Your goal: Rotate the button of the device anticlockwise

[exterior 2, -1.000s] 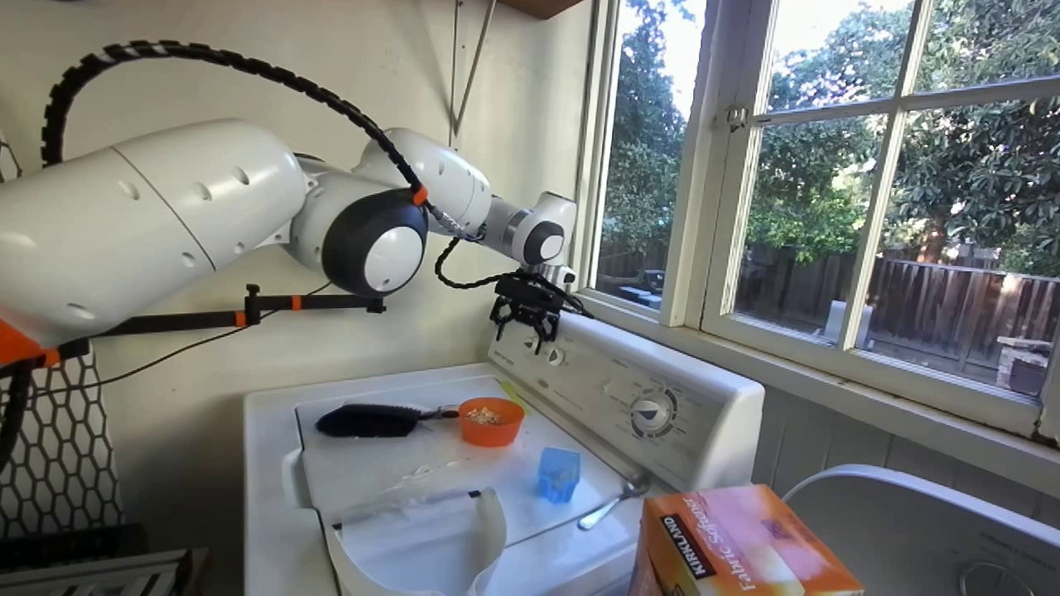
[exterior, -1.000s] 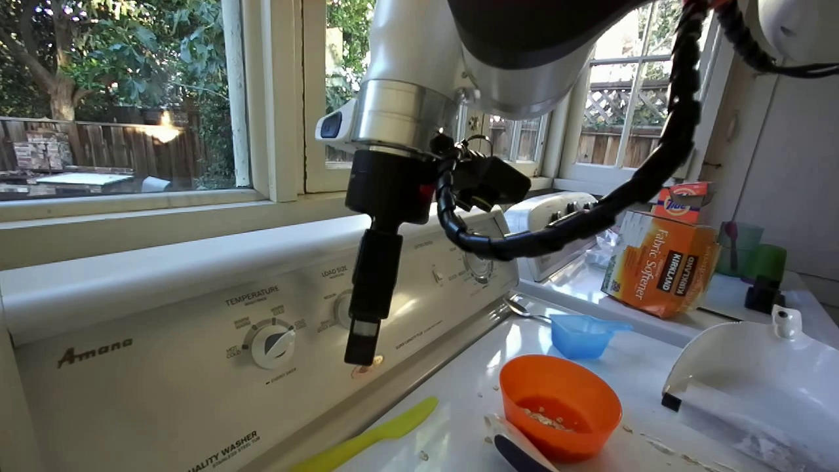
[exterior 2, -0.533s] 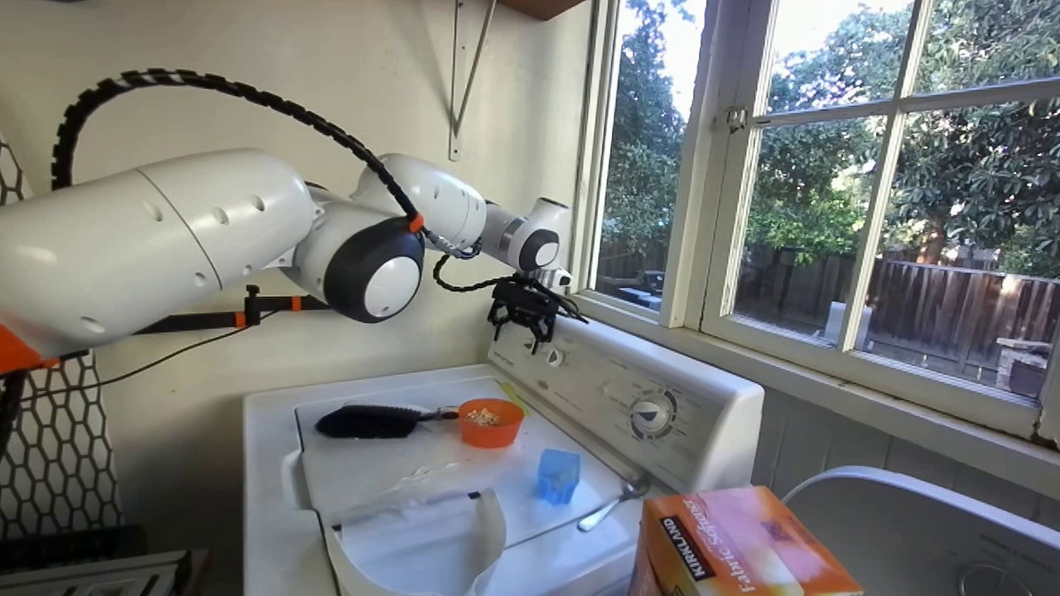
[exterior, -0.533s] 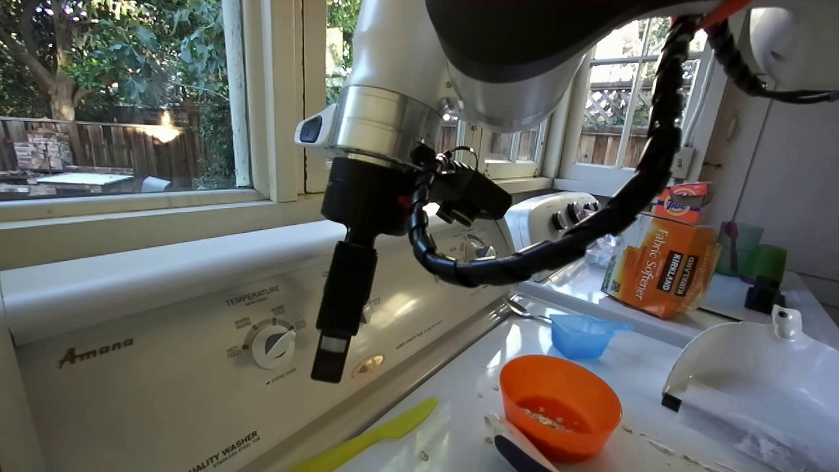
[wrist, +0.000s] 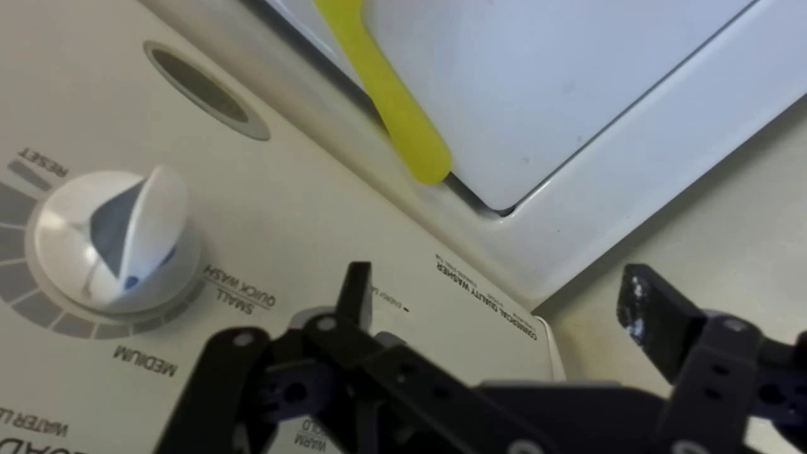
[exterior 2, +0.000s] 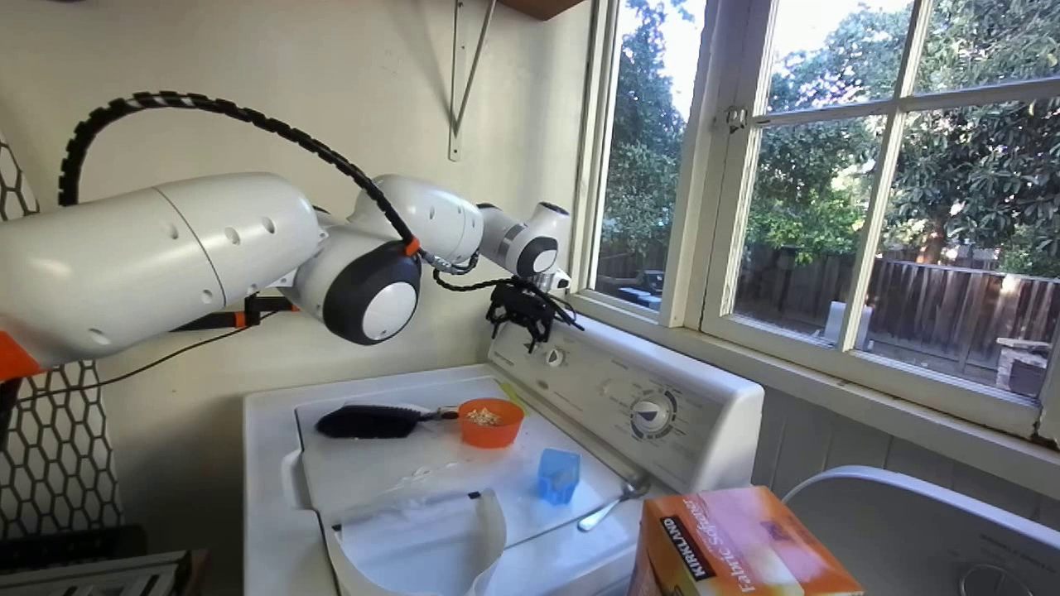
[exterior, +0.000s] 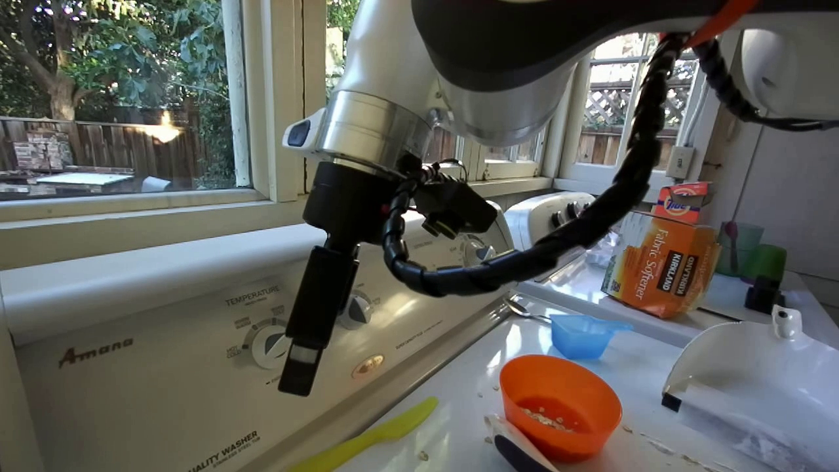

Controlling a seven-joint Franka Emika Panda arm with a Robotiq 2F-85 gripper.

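Note:
The device, a white washer with a slanted control panel, shows in both exterior views. Its button, a round white dial ringed by dark marks, sits toward the panel's end beside the fabric softener box; the hanging cable partly covers this button in an exterior view. Out of the wrist view, the dial is well away from my gripper. The gripper is open, nothing between its fingers, at the opposite panel end. In an exterior view its fingertips overlap the edge of the temperature knob; contact cannot be told.
A load size knob stands beside the gripper. On the lid lie a yellow-green utensil, an orange bowl, a blue cup, a spoon, a dark brush and a dustpan. The window sill runs behind.
My open gripper has moved along the panel, away from the dial and slightly lower, toward the temperature knob. The load size knob has come into view behind it. The upper arm has sunk.

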